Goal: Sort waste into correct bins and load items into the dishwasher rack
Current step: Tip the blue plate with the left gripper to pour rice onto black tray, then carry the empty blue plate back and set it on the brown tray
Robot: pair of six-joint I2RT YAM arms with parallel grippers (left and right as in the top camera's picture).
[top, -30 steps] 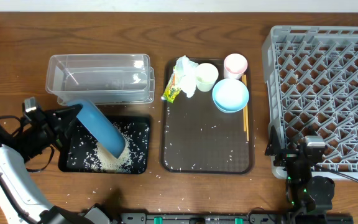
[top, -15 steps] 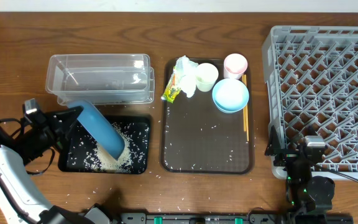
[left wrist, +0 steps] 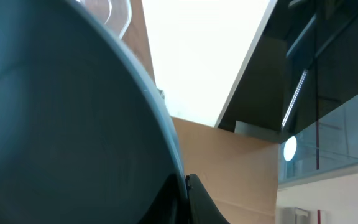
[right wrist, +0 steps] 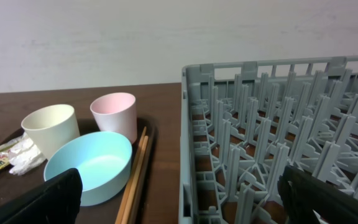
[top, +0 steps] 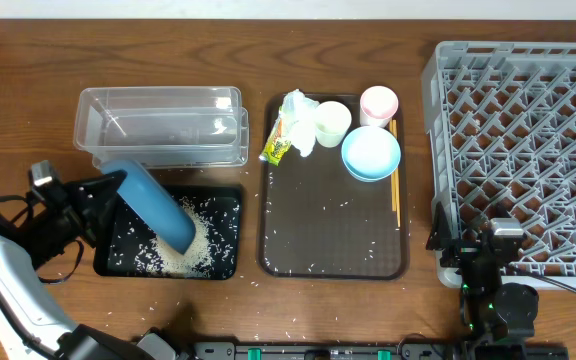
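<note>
plate [left wrist: 61, 124] blocks most of the left wrist view, left fingers [top: 108, 188] clamped on its rim; right fingers [right wrist: 48, 196] spread, empty.

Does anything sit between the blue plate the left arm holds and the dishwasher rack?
Yes. The brown serving tray, holding the light-blue bowl, white cup and pink cup, lies between the blue plate and the rack.

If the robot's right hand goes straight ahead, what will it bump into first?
Probably the grey dishwasher rack: its near corner stands dead ahead, between the open fingers of the right gripper. Depth is hard to judge.
</note>
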